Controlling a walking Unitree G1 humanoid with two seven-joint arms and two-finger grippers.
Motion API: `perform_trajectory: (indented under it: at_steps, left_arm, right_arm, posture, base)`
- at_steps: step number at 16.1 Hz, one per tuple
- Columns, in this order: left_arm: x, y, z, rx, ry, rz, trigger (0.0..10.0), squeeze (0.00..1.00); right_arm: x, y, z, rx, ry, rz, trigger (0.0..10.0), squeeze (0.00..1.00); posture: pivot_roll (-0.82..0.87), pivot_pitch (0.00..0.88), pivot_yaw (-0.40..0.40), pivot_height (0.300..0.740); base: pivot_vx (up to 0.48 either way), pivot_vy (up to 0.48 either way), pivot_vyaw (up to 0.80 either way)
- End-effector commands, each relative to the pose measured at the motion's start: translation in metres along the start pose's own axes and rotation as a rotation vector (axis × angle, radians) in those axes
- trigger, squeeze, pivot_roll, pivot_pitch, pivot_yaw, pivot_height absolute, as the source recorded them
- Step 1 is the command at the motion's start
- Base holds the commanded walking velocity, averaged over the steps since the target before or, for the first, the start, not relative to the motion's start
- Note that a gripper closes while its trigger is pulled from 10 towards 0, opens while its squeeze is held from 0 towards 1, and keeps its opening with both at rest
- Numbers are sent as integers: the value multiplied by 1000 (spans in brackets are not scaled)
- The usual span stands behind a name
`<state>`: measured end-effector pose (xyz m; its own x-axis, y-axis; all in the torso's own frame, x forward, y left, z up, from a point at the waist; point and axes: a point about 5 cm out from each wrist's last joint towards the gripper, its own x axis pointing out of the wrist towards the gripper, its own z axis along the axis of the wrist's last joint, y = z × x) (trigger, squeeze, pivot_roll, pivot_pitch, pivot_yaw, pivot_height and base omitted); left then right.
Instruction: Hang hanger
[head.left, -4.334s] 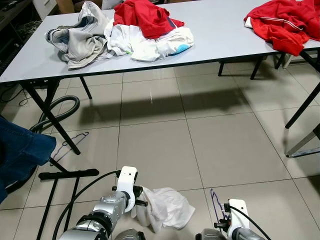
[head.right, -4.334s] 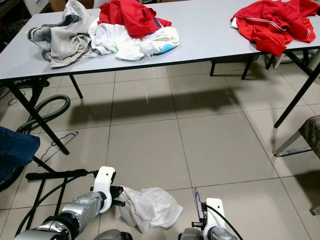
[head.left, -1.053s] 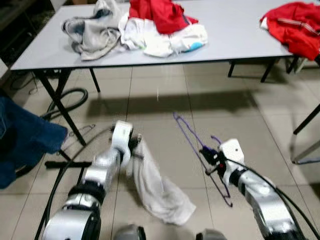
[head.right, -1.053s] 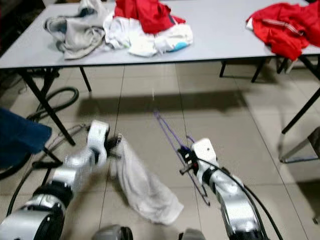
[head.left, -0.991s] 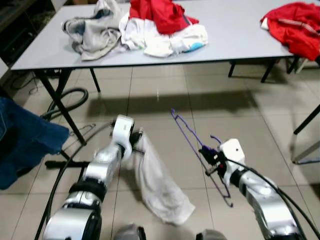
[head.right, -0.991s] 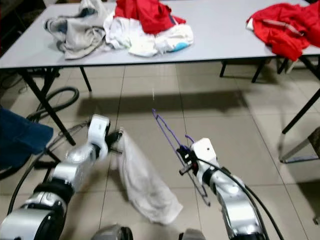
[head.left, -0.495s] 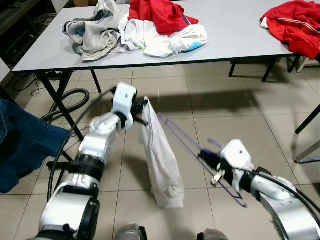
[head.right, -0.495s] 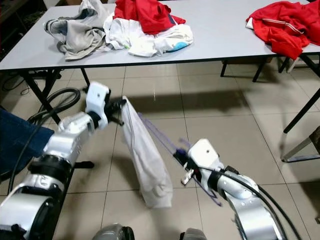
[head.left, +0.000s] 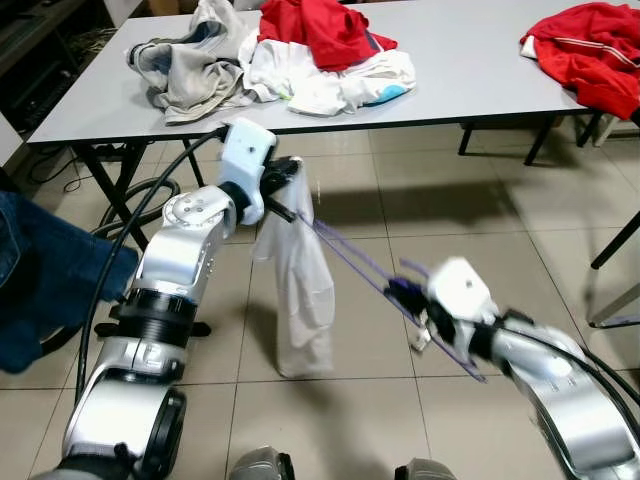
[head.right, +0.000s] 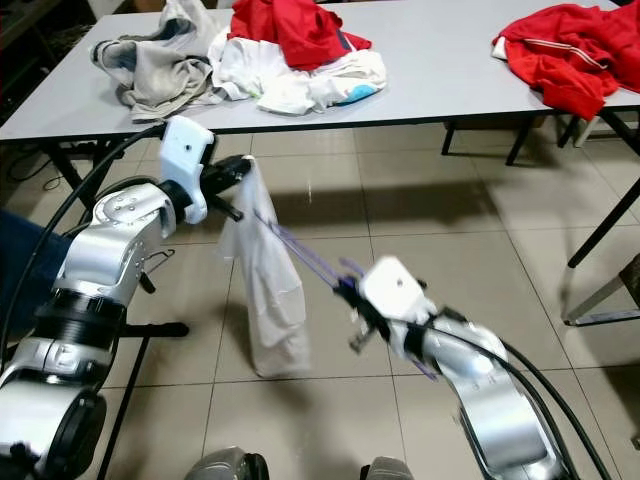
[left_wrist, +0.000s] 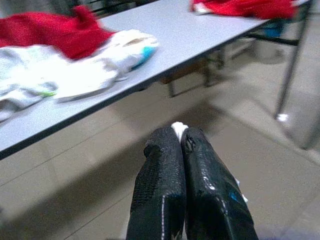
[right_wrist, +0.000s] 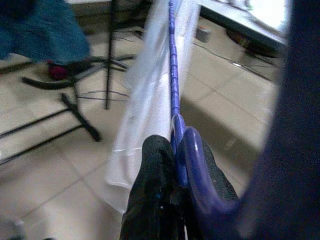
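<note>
A white shirt (head.left: 300, 290) hangs down over the tiled floor from my left gripper (head.left: 290, 190), which is shut on its top edge; in the left wrist view a scrap of white cloth (left_wrist: 178, 128) shows at the closed fingertips. My right gripper (head.left: 408, 298) is shut on a purple wire hanger (head.left: 350, 258), gripping it near the hook. The hanger's long arm slants up to the left and its tip is in front of the shirt's top, close to the left gripper. In the right wrist view the purple hanger (right_wrist: 173, 75) runs from the fingers (right_wrist: 155, 165) to the shirt (right_wrist: 150, 110).
A grey table (head.left: 470, 60) stands ahead with a pile of grey, white and red clothes (head.left: 290, 50) on its left and a red garment (head.left: 585, 50) on its right. A blue garment (head.left: 50, 290) hangs at the left over a black rack base (head.left: 160, 328). A black hose (head.left: 140, 200) lies under the table.
The left gripper has lifted the shirt higher and closer to the table. The right gripper has pushed the hanger up and left, so its tip now meets the shirt's top.
</note>
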<state>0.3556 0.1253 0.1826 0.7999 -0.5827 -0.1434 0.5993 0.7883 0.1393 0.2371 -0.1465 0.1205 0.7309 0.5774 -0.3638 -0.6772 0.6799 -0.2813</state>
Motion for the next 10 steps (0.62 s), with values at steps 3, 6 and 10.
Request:
perform_trajectory:
  at_steps: [3, 6, 10]
  left_arm:
    - [-5, -6, 6, 9, 8, -67, 0, 0]
    - [-12, 10, 6, 37, 39, 26, 0, 0]
    - [-20, 14, 12, 74, 39, -3, 0, 0]
  right_arm:
    - [7, -21, -8, 34, 32, -167, 10000, 0]
    - [-5, -34, -8, 30, 31, -235, 10000, 0]
    - [-24, -25, -14, 36, 41, -119, 10000, 0]
  posture:
    - [-180, 0, 104, 740]
    - [-179, 0, 101, 740]
    - [-192, 0, 106, 740]
  base:
    - [0, 0, 0]
    - [0, 0, 0]
    - [0, 0, 0]
